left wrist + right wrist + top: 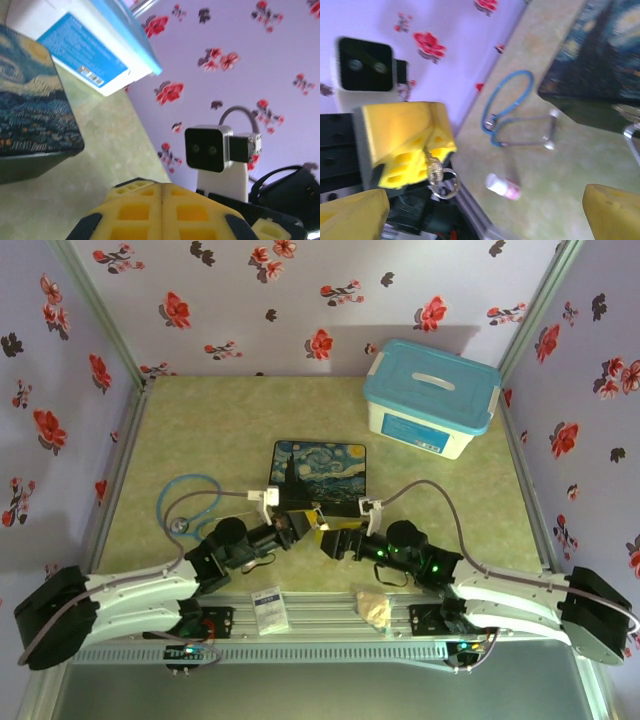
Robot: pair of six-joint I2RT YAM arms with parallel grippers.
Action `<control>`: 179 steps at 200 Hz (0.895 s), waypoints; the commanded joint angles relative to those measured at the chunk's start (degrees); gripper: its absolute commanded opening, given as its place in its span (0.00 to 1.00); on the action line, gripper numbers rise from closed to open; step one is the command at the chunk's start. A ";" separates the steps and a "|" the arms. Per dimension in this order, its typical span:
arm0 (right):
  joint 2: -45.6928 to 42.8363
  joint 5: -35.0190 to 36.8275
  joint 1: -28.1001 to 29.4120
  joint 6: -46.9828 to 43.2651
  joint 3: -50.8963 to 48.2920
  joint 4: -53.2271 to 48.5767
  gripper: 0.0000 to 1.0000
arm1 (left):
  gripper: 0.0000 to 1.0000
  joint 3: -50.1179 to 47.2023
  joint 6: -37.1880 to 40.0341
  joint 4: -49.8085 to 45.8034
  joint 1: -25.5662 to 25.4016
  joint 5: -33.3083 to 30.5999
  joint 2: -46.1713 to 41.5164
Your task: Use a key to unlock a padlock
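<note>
Right wrist view: the key, a small glinting metal piece on a thin wire ring, hangs from the left gripper. Its blocky yellow fingers are pressed together on the key, above the middle of the tabletop. The right gripper faces it with fingers spread wide and open air between them. Beyond lies open, mottled green tabletop around a small white cylinder and the blue-tubed stethoscope. The dark, glossy starry-night tin sits behind, with a silver loop at its near edge, too blurred to name. Top external view shows a blue-lidded plastic box in the far right corner, against floral walls.
</note>
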 commanded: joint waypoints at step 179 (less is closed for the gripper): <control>21.23 -9.35 -3.27 10.42 1.06 42.75 0.26 | 0.00 -1.93 -5.76 4.97 0.49 -6.05 -4.08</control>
